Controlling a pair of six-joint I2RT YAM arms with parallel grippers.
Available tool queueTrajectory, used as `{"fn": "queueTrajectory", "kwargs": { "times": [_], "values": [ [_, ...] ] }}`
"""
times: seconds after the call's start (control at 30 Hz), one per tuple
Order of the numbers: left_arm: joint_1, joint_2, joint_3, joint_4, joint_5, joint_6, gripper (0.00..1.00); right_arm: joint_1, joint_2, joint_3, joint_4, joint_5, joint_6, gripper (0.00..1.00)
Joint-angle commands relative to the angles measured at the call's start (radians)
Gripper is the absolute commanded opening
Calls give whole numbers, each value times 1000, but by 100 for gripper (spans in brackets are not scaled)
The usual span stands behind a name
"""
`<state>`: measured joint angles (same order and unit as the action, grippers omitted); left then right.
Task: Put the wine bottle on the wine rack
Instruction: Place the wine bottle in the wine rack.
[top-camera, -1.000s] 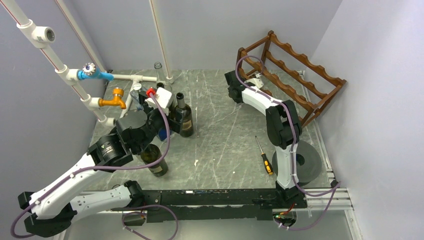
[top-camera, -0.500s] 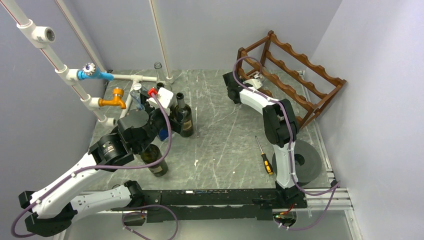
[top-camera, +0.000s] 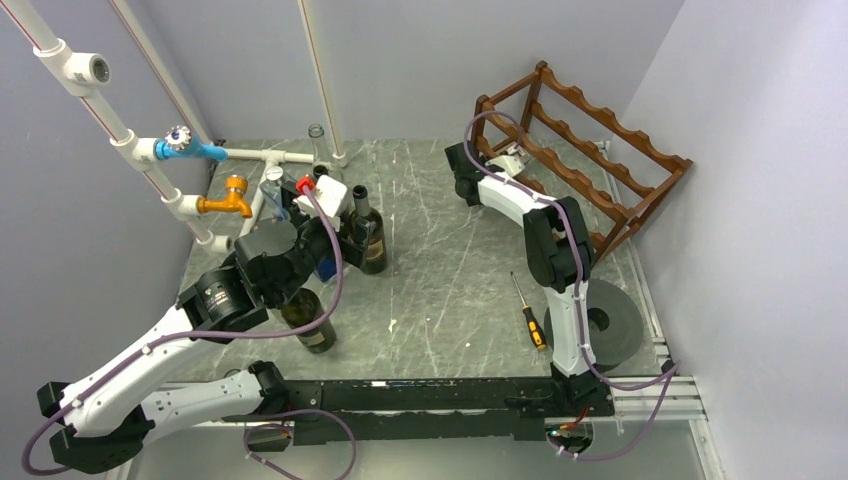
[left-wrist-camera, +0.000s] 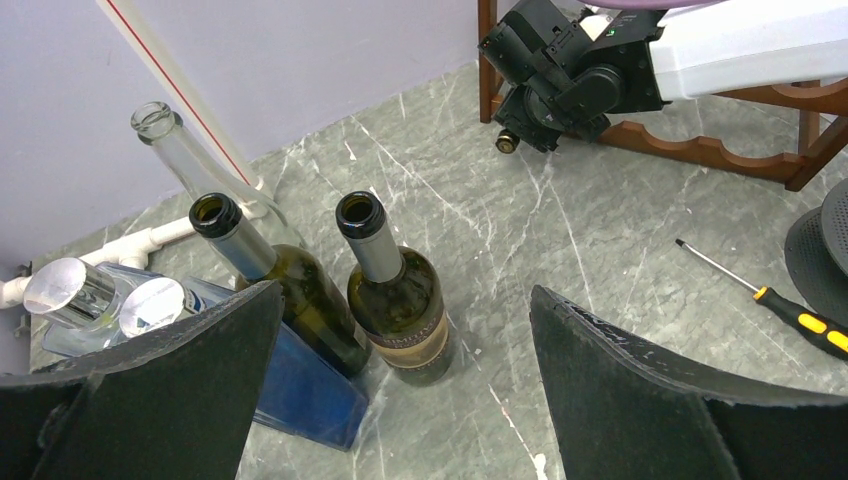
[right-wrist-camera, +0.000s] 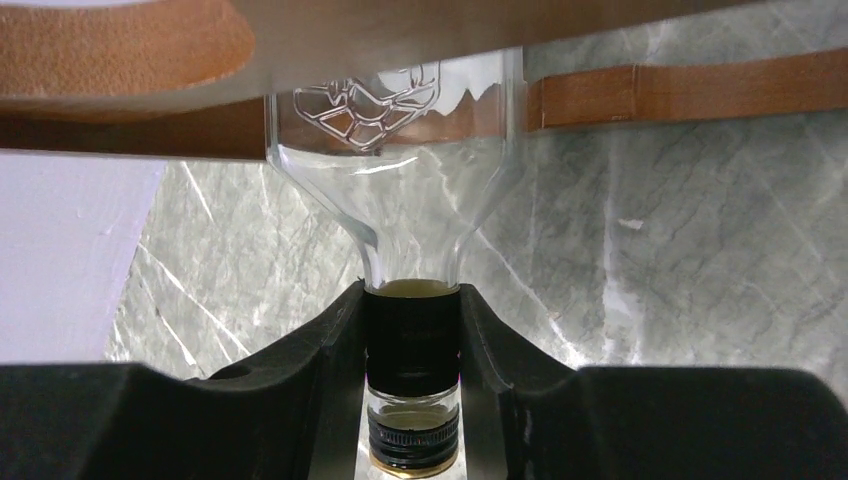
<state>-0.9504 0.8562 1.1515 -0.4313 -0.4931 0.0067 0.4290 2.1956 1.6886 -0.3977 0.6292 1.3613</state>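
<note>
The dark reddish-brown wine rack (top-camera: 604, 150) stands at the back right. A clear glass wine bottle (right-wrist-camera: 400, 190) lies with its body under a rack rail (right-wrist-camera: 660, 92); it also shows in the top view (top-camera: 512, 162). My right gripper (right-wrist-camera: 412, 365) is shut on the bottle's dark-capped neck, at the rack's left end (top-camera: 463, 172). My left gripper (left-wrist-camera: 405, 292) is open and empty, hovering above two upright dark green bottles (left-wrist-camera: 398, 300) at the middle left (top-camera: 340, 228).
A clear empty bottle (left-wrist-camera: 172, 145) and a blue box (left-wrist-camera: 300, 390) stand beside the green bottles. Another dark bottle (top-camera: 310, 322) stands under the left arm. White pipes with taps (top-camera: 228, 195) are at the left. A screwdriver (top-camera: 530, 316) and a grey roll (top-camera: 612, 322) lie near the right arm's base.
My right gripper, still holding the clear bottle's neck, has shifted slightly left at the rack. The left arm has barely moved.
</note>
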Motion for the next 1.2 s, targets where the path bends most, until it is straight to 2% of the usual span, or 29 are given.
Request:
{"fn": "queueTrajectory", "kwargs": {
  "times": [0.0, 1.17],
  "values": [
    [2, -13, 17, 17, 13, -1, 99, -53, 53, -1, -127, 83, -44, 0],
    [2, 1, 19, 9, 30, -38, 99, -126, 185, 149, -234, 11, -92, 0]
  ]
}}
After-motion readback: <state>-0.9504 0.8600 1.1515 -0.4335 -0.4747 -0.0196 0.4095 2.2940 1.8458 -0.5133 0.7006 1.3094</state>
